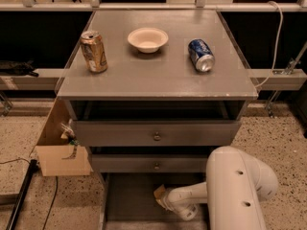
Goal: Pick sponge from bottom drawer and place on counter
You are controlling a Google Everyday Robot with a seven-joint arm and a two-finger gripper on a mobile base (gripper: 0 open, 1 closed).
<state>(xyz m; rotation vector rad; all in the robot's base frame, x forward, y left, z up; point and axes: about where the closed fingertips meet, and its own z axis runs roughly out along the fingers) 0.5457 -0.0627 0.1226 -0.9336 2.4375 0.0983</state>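
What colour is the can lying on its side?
The can is blue, clear in the camera view; the gripper is down in the bottom drawer.

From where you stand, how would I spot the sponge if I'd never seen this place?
Find the grey counter, then go down past the two knobbed drawers to the open bottom drawer at floor level. There, at the white arm's end effector, lies the sponge. It is a small pale yellow pad, unlike the white bowl and two cans up top.

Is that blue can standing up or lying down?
Lying down: the blue can rests sideways on the counter. The gripper is in the bottom drawer, at the sponge.
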